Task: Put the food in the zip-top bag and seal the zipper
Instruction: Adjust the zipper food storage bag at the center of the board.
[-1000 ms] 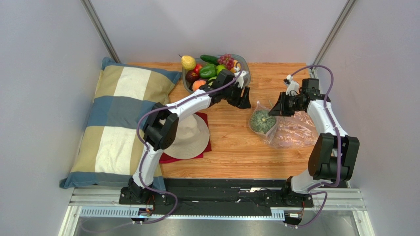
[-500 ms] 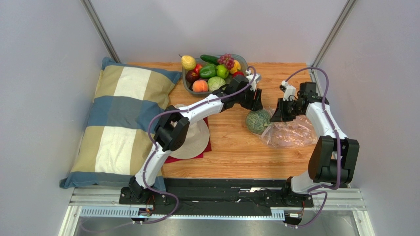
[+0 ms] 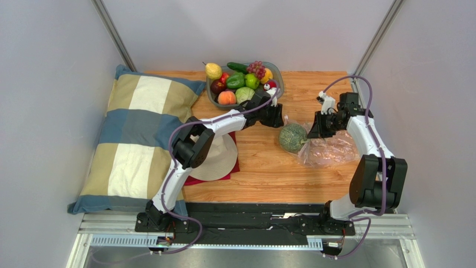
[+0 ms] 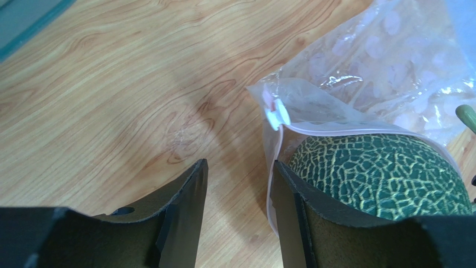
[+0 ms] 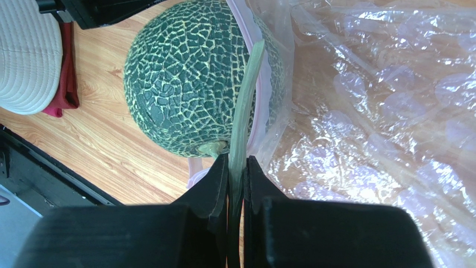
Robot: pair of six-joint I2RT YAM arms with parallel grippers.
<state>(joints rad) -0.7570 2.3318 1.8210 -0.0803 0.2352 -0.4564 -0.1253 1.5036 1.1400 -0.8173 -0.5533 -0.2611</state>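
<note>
A green netted melon [image 3: 292,137] lies on the wooden table, partly inside the mouth of the clear zip-top bag [image 3: 332,149]. The bag's pink zipper [image 4: 357,129] arches over the melon [image 4: 385,173], with a white slider [image 4: 276,115] at its end. My right gripper [image 5: 237,159] is shut on the melon's pale green stem [image 5: 246,95], beside the melon [image 5: 184,78] and the bag [image 5: 380,111]. My left gripper [image 4: 239,164] is open and empty just left of the bag's mouth, its right finger against the zipper edge. From above, the left gripper [image 3: 276,119] and right gripper [image 3: 311,129] flank the melon.
A grey bowl [image 3: 277,82] at the back holds more food: yellow pear [image 3: 213,70], peach [image 3: 226,97], cabbage [image 3: 243,95], green peppers, cucumber, grapes. A white hat [image 3: 219,159] on a red cloth [image 3: 193,180] and a checked pillow [image 3: 134,139] lie on the left.
My left arm shifted a little right, then drew back left, ending lower beside the bag's mouth. The melon rolled, its stem turning off the top. The right gripper kept its hold.
</note>
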